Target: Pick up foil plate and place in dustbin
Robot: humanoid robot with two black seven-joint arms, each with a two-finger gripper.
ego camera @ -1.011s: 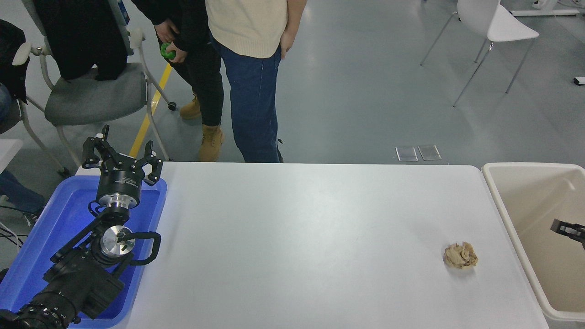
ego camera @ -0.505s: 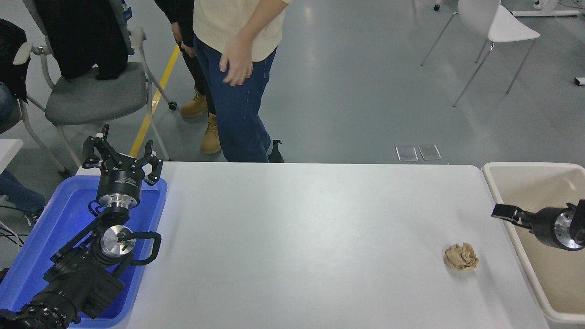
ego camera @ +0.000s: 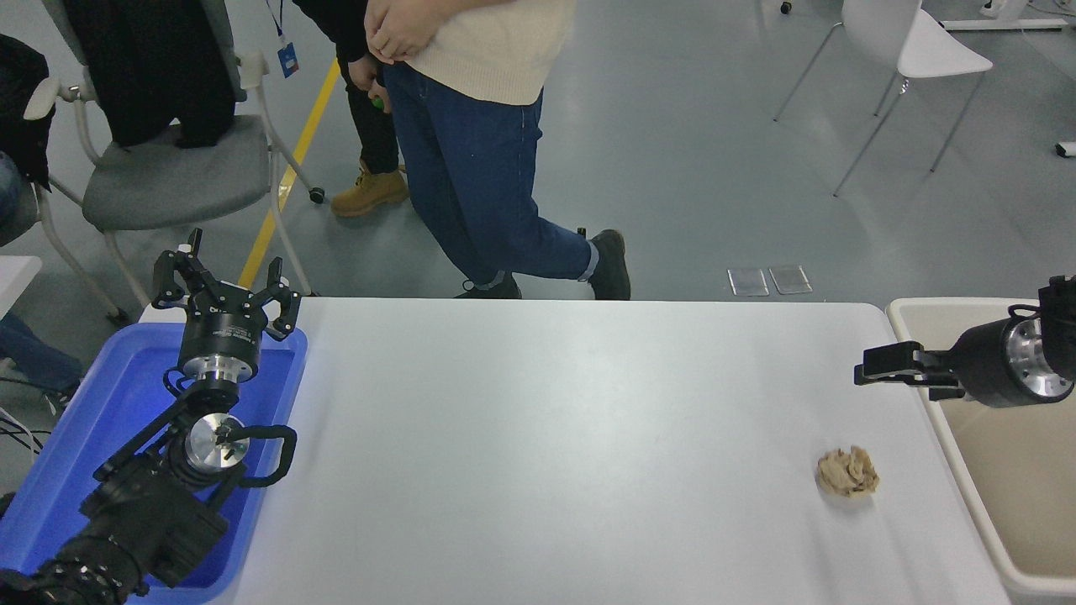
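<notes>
The foil plate is not in view anywhere on the table. The beige dustbin (ego camera: 1009,496) stands at the table's right end, and the part of its inside that shows is bare. My right gripper (ego camera: 864,374) reaches in from the right edge and points left. It hovers over the table's right edge, just past the dustbin's near rim, and holds nothing that I can see. It is seen side-on. My left gripper (ego camera: 223,286) is parked at the lower left over the blue tray, open and empty.
A small crumpled tan paper wad (ego camera: 847,470) lies on the white table (ego camera: 546,420) near the right end, below my right gripper. A blue tray (ego camera: 92,412) sits at the left edge. People (ego camera: 479,126) stand at the far side, with chairs (ego camera: 160,176) behind.
My right gripper has moved left and up, from over the dustbin to over the table's right edge. The person in jeans has stepped to the right. The left arm has not moved.
</notes>
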